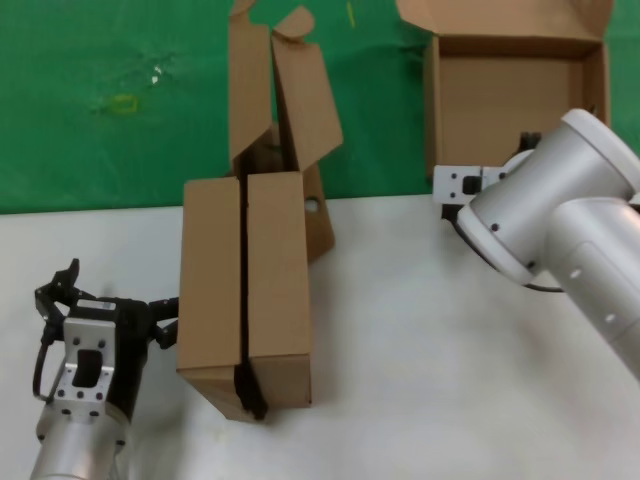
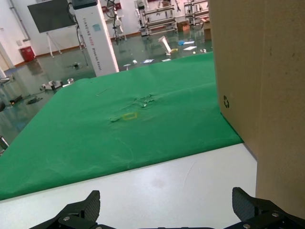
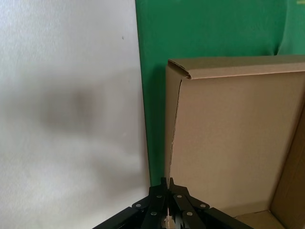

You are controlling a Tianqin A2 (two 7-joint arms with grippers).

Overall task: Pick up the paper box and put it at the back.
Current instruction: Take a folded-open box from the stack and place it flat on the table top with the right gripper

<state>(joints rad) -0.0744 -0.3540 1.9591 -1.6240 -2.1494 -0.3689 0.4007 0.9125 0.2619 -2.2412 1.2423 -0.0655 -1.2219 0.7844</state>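
Nearest the head camera, the left gripper is found low on the white tabletop, just beside a standing brown carton. Its fingers are spread wide and nothing is held. This arm is judged idle.

The paper box is seen lying open on the green cloth at the back, close to the cloth's front edge, with its lid raised. The right gripper is placed at the box's near wall, fingers drawn together, apparently pinching that wall.

The placing step is judged to be in hand, with the box already set on the cloth. A release is called for next, followed by a clean withdrawal so that the light tray is not dragged forward.

The right fingers are hidden behind the arm in the head view; their closure is shown only by the right wrist view. The second carton to the right of the first is shown only by the head view. The left fingers' spread is shown most plainly by the left wrist view.
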